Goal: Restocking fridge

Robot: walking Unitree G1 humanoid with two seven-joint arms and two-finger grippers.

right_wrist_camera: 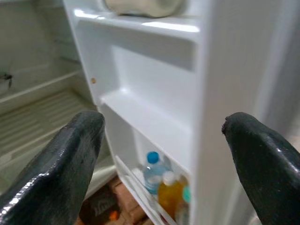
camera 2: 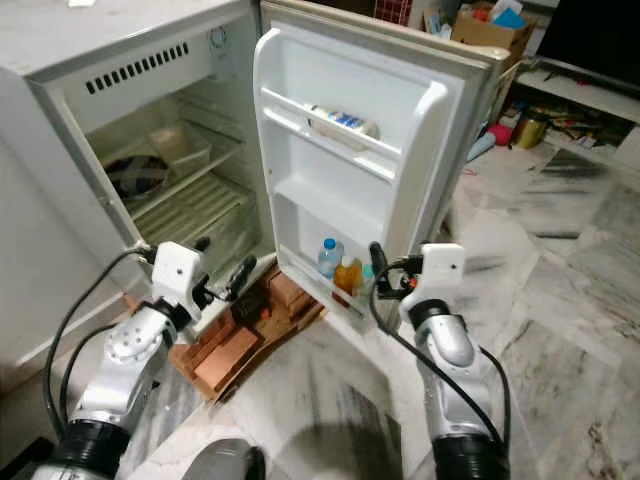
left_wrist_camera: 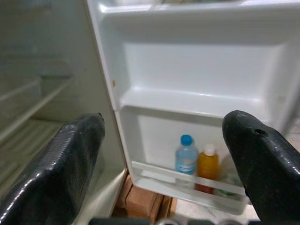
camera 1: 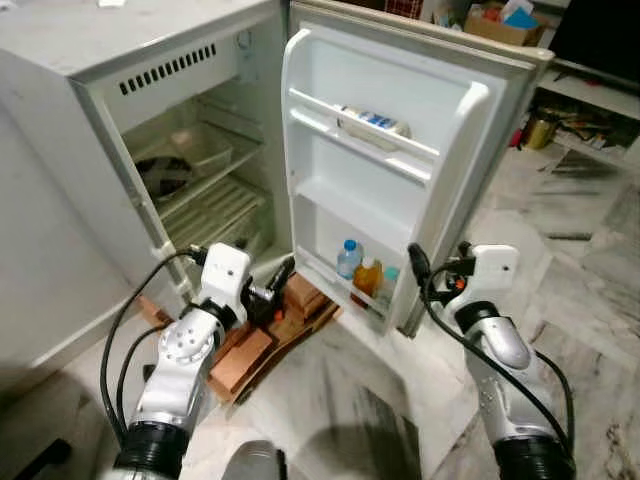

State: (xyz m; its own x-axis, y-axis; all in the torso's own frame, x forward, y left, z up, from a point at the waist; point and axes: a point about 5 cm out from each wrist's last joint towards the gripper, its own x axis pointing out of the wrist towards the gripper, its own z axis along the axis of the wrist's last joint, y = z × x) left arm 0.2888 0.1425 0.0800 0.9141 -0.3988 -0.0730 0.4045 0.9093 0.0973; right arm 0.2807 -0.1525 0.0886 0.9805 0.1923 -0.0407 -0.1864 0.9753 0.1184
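Bottles [camera 1: 362,271] sit low in the fridge door [camera 1: 385,160]. Both claws, left gripper [left_wrist_camera: 164,154] and right gripper [right_wrist_camera: 164,154], are spread wide and hold nothing. A clumsy reach could knock one over

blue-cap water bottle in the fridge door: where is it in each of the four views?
Left eye view: blue-cap water bottle, bottom door shelf, leftmost of the bottles.
Right eye view: same shelf, low centre.
Left wrist view: between the left hand's fingers, low.
Right wrist view: low centre, behind the shelf rail.
Shared landmark: the orange bottle right beside it.
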